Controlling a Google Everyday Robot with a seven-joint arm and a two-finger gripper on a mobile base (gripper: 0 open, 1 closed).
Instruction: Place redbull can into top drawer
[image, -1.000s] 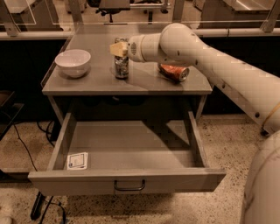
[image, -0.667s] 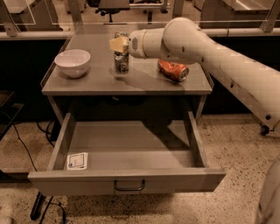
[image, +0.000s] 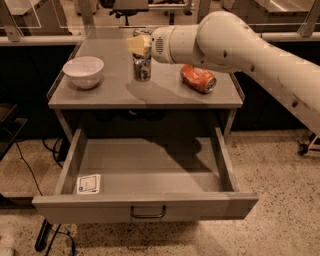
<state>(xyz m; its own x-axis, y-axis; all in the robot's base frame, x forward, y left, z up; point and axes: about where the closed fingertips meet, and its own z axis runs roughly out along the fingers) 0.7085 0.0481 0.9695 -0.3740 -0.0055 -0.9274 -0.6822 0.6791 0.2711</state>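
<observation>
While the big white robot arm (image: 235, 40) reaches in from the right above the grey metal table (image: 110, 92), its pale yellow gripper (image: 140, 46) sits at the top of the tall slim silver-and-blue redbull can (image: 142, 69). This can is held upright above the table, toward the back, between the white round bowl (image: 83, 71) and the crushed orange-red can (image: 198, 79). The gripper is closed on the can.

I judge the step in hand to be the lift. To do it well, the hold should be centred on the upper body of the can, so that it does not tip. The lift should go straight up before any move forward.

About room: the bowl is well apart on the left, and the crushed can lies near on the right, under the arm. The can must pass over the front edge of the table. Below it, the wide shallow grey top drawer (image: 150, 172) is pulled out, with a white sticker (image: 89, 183) in its front left corner and a dark wire handle (image: 148, 214) on its front. Its side walls leave much free floor for setting the can down
</observation>
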